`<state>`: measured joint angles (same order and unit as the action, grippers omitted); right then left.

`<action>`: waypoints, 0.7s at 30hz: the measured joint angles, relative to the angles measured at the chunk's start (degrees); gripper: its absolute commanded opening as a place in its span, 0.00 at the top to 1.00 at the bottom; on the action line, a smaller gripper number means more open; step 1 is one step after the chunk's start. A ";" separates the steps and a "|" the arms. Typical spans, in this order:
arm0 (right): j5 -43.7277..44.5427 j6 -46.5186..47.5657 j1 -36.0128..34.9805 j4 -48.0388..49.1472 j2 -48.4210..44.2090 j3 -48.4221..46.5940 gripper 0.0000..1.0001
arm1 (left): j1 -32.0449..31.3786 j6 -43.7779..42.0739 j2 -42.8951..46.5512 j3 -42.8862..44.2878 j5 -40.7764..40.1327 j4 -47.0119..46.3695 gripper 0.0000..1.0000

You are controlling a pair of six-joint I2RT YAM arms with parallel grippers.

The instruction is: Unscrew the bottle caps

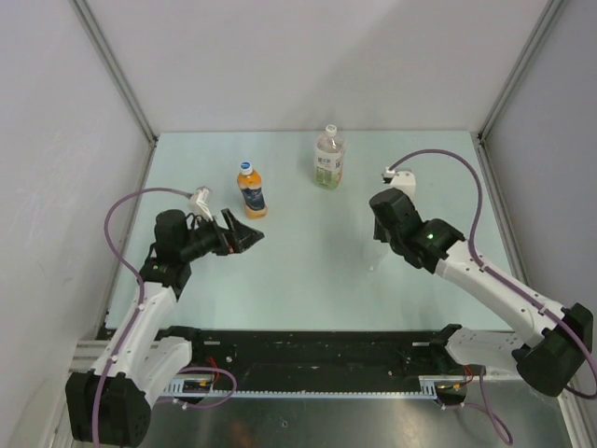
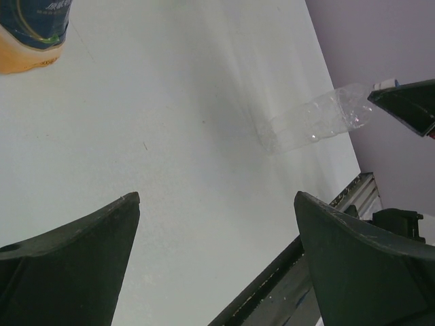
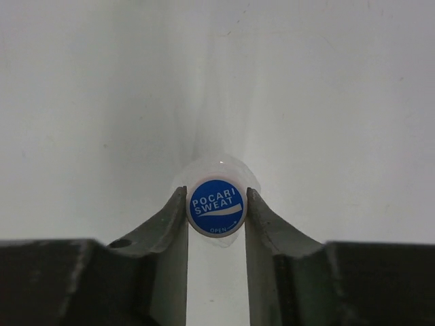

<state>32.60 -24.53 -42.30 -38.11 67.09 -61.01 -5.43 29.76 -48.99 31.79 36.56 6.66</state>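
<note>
– Dark fingers [image 3: 166, 234] of our right gripper [image 3: 216, 197] sit closest at the right wrist; what do we hold?
– We pinch the blue cap [image 3: 216, 207] on both sides, atop its clear bottle [image 3: 219, 165].
– Left wrist?
– Our left gripper [image 2: 216, 197] gapes wide above the table [image 2: 204, 102], holding nothing.
– From above?
– We see 2 more: a blue-rimmed cap [image 1: 246, 168] on the orange bottle [image 1: 252, 196], a whitish cap [image 1: 329, 130] on the labelled bottle [image 1: 328, 163].
</note>
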 measured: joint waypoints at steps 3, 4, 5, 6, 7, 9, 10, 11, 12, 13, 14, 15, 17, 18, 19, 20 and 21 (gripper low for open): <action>-2.71 -0.04 3.04 1.40 -1.53 0.94 0.91 | 0.00 -0.37 1.14 0.00 0.35 0.02 0.01; -3.78 -0.13 4.02 1.77 -1.97 1.27 0.93 | 0.00 -0.48 1.73 0.00 0.59 0.02 0.00; -4.70 0.13 4.74 2.08 -2.32 1.46 0.94 | 0.00 -0.74 2.32 0.02 0.83 0.02 0.01; -5.70 0.24 5.29 2.51 -2.64 1.60 0.95 | 0.00 -0.90 2.99 0.02 1.18 0.02 0.01; -6.97 0.24 5.86 3.02 -3.08 1.73 0.96 | 0.00 -1.14 3.74 0.02 1.33 0.02 0.01; -9.75 0.52 7.10 4.15 -4.17 1.81 0.98 | 0.00 -1.49 5.09 0.04 1.73 0.00 0.01; -11.69 0.68 7.85 4.79 -4.76 1.84 0.98 | 0.00 -1.73 5.66 0.11 2.01 0.07 0.01; -13.73 0.83 8.81 5.53 -5.33 1.84 0.99 | 0.00 -1.86 6.08 0.26 2.40 0.11 0.01; -15.34 0.90 9.77 6.19 -5.79 1.84 0.99 | 0.00 -2.03 6.54 0.57 2.86 0.20 0.01; -17.81 1.01 11.15 7.04 -6.29 1.84 0.99 | 0.00 -2.40 7.02 0.96 3.28 0.26 0.01; -20.09 1.07 12.31 7.72 -6.64 1.84 1.00 | 0.00 -2.75 7.48 1.40 3.63 0.35 0.01; -22.91 1.11 13.60 8.52 -6.93 1.84 1.00 | 0.00 -3.08 8.11 2.03 4.26 0.37 0.01; -29.05 1.09 16.15 10.25 -7.04 1.84 1.00 | 0.00 -3.82 9.35 3.28 5.09 0.37 0.00; -31.78 1.05 17.16 10.86 -6.97 1.84 1.00 | 0.00 -4.26 9.90 3.93 5.62 0.37 0.00; -35.26 1.01 18.34 11.52 -6.75 1.84 1.00 | -0.02 -4.79 10.51 4.81 6.23 0.33 0.00; -37.99 0.81 19.23 12.07 -6.54 1.84 1.00 | -0.02 -5.20 10.91 5.44 6.80 0.28 0.00; -41.68 0.61 20.50 12.76 -6.14 1.84 1.00 | -0.09 -5.79 11.08 5.99 7.41 0.20 0.00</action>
<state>-9.08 -23.92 -21.80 -25.34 60.95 -59.18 -5.52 23.97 -37.91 37.78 43.97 6.85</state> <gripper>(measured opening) 0.361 0.994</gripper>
